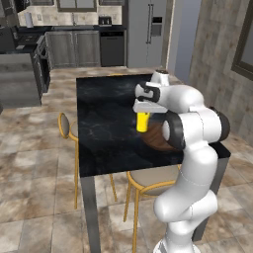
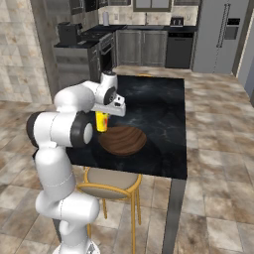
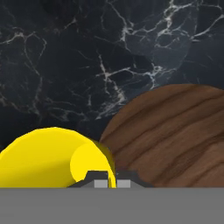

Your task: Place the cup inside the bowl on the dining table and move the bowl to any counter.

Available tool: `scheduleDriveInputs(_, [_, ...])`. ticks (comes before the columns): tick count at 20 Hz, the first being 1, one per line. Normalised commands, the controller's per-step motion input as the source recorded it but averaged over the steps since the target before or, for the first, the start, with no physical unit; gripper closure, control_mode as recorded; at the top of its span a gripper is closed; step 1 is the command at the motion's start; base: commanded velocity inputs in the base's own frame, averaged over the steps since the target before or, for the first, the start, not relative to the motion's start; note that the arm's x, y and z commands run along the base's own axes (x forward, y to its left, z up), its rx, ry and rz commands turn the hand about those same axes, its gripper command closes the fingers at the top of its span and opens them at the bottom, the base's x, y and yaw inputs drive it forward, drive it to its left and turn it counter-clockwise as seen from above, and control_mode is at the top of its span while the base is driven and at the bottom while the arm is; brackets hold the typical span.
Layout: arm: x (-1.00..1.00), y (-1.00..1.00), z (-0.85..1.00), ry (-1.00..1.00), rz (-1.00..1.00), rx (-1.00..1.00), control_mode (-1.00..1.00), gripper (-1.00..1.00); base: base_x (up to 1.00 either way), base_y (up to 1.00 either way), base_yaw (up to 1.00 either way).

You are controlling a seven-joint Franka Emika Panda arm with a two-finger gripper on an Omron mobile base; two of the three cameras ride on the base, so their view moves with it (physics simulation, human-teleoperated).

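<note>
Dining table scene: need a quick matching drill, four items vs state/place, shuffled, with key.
Items:
1. small bright-yellow cylindrical cup
2. wide dark-brown wooden bowl
3. gripper
4. tan-cushioned chair with yellow metal legs

States/places:
A. rests on the glossy black marble dining table, nothing inside it
B. tucked under the table's near edge
C. shut on the cup
D. held beside the bowl, not yet in it

Pairs: 1-D, 2-A, 3-C, 4-B
</note>
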Motion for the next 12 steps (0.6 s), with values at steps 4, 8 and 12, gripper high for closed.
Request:
scheduleDriveInputs(4, [-0.03, -0.33, 0.0, -0.03, 0.03, 0.0, -1.0, 1.0, 0.0, 0.0, 0.0])
scheduleDriveInputs(8, [0.0, -0.26, 0.0, -0.02, 0.04, 0.0, -1.0, 1.0, 0.0, 0.0, 0.0])
scheduleDriveInputs(12, [0.0, -0.23, 0.0, -0.01, 0.04, 0.0, -1.0, 1.0, 0.0, 0.0, 0.0])
